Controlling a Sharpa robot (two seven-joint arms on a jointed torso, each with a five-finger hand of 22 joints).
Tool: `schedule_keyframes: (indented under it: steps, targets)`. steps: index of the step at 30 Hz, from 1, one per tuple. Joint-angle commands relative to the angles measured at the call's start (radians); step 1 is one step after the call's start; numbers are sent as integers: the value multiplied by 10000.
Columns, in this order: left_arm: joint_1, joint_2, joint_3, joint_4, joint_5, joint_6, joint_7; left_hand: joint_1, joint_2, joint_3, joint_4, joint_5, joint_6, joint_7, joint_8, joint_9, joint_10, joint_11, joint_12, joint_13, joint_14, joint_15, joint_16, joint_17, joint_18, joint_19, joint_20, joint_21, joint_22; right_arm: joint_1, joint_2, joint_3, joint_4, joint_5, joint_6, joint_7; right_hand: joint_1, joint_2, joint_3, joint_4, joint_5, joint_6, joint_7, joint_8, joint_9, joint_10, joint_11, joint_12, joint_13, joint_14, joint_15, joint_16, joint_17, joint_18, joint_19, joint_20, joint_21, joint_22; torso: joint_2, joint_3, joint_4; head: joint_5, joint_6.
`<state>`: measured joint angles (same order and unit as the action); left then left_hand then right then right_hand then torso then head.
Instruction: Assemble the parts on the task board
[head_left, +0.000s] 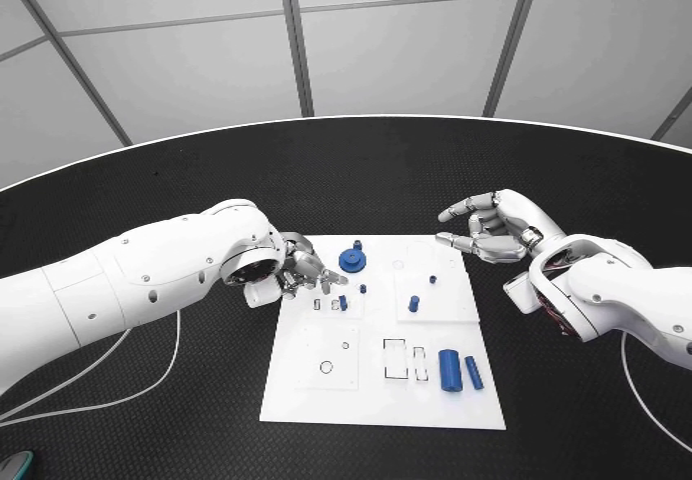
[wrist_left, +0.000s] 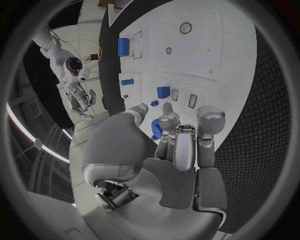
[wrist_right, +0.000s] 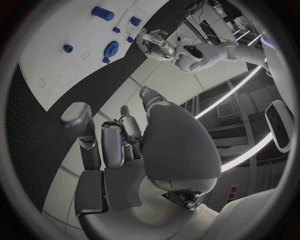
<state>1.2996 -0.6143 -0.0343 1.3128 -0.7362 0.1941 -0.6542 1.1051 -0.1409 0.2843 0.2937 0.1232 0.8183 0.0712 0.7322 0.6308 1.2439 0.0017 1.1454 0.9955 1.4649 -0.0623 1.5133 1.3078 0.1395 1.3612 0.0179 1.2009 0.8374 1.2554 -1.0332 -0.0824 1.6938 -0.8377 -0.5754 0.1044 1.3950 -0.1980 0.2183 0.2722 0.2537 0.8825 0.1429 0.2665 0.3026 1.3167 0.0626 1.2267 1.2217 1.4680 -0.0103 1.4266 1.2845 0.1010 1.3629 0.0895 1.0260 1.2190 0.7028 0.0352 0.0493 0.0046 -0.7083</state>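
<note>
The white task board lies mid-table. On it a round blue part stands near the far edge, with small blue pegs toward the middle. A blue cylinder and a rod lie at the near right. My left hand hovers over the board's far left corner, fingers pointing down beside the round part, gripping nothing. My right hand hangs over the black table just off the far right corner, fingers loosely bent and empty. From the right wrist I see the board and the round part.
Empty rectangular and round recesses mark the board's near half. A white cable trails on the table left of the board. Black table surface stretches beyond the board to the curved white rim.
</note>
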Motion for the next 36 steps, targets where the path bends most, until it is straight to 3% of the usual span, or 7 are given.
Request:
schedule_keyframes:
  steps: [1,14,36]
  targets:
    - [1,116,-23,-63,-57,27,-39,-98,-18,-48,5,-62,-46,0,70,14,-30,-49,56,-10,752,-75,28,1358,-126,80,18,45,15,0,6,0,-4,0,4,-11,24,-69,15,55,59,42,21,60,-9,17,-46,-65,-17,312,-74,-31,-8,138,-5,-35,-36,-9,3,-6,15,-23,-26]
    - [1,619,-136,-499,-190,239,-168,-46,24,-46,-11,-18,-73,-8,98,44,-61,-56,50,-36,766,-80,54,1411,-131,93,13,69,50,0,33,0,-6,0,7,-43,16,-77,15,70,71,33,21,59,-14,16,-47,-79,-33,308,-76,-48,-28,143,-9,-39,-72,-33,8,-28,61,-110,-117]
    - [1,975,-227,-825,-327,687,-244,49,79,-28,-17,16,-105,-12,128,79,-76,-61,71,-32,780,-85,84,1469,-134,101,8,90,75,0,73,0,-23,0,46,-66,-5,-77,16,101,97,25,19,65,-22,33,-48,-75,-33,311,-80,-59,-26,143,0,-44,-96,-48,3,-41,100,-188,-266]
